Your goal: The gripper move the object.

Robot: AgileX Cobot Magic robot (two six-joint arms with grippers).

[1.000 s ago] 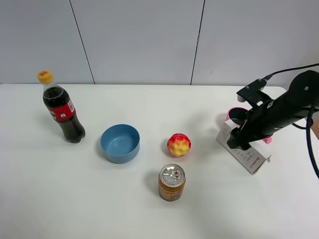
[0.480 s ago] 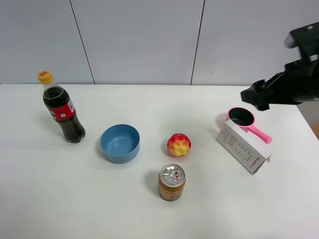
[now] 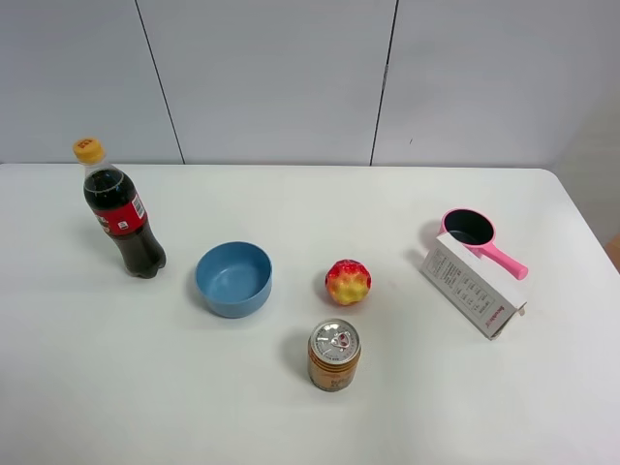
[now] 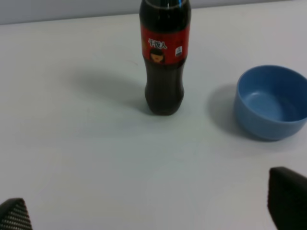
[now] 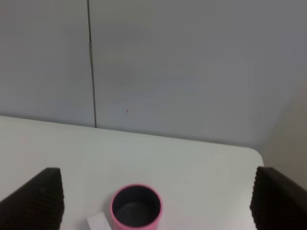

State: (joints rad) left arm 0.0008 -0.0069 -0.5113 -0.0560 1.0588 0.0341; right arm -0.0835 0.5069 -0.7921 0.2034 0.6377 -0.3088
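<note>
White printed carton (image 3: 475, 286) lying flat on the table (image 3: 291, 407), at 3 o'clock in the high view, touching the pink saucepan (image 3: 469, 230) just behind it at 12 o'clock. Free of any grip. Left tool (image 4: 148, 211) spread wide over bare table, cola bottle (image 4: 164, 52) and blue bowl (image 4: 271, 102) ahead. Right tool (image 5: 156, 199) likewise spread wide, nothing between its fingers (image 5: 36, 201), above the saucepan. Apple (image 3: 348, 281) and drink can (image 3: 334, 355) near table centre.
</note>
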